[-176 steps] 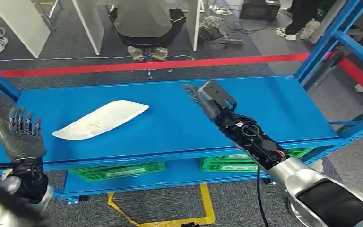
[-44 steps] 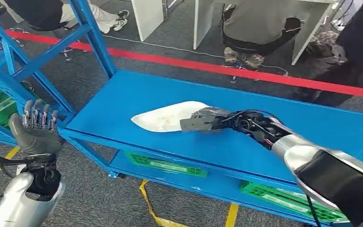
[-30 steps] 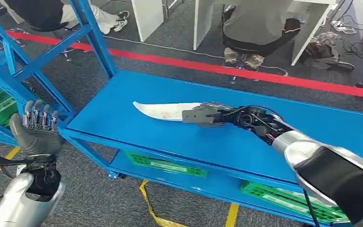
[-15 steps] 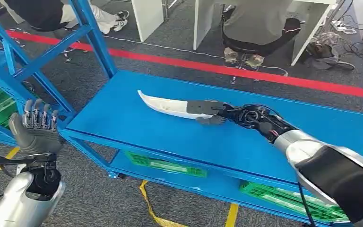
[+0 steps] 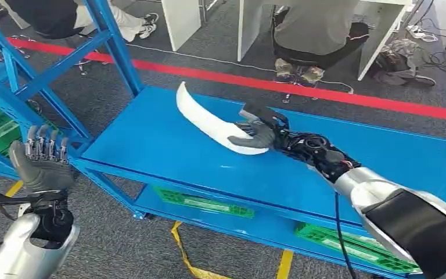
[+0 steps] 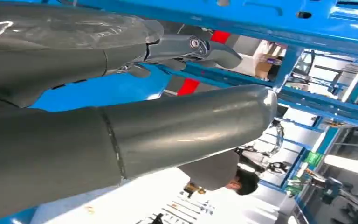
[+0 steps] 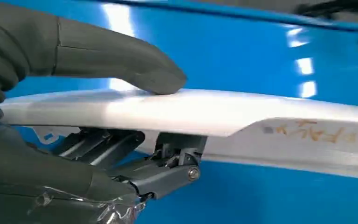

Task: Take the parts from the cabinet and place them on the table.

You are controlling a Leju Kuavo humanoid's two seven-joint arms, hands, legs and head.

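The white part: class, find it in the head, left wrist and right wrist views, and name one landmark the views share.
Head view: white part at centre, held by the right hand.
Left wrist view: cannot tell.
Right wrist view: white part crossing the middle.
Shared landmark: blue shelf.

Workshop — blue steel racking

Beyond the blue rack, a red line is running across the grey carpet. A person in a grey top is sitting at a white desk, back turned, shoes resting on the carpet. Another person is sitting further left, with a white shoe showing. A dark bag and tangled cables are lying on the floor to the right. Green crates are sitting on a lower level, and yellow tape is marking the floor below.
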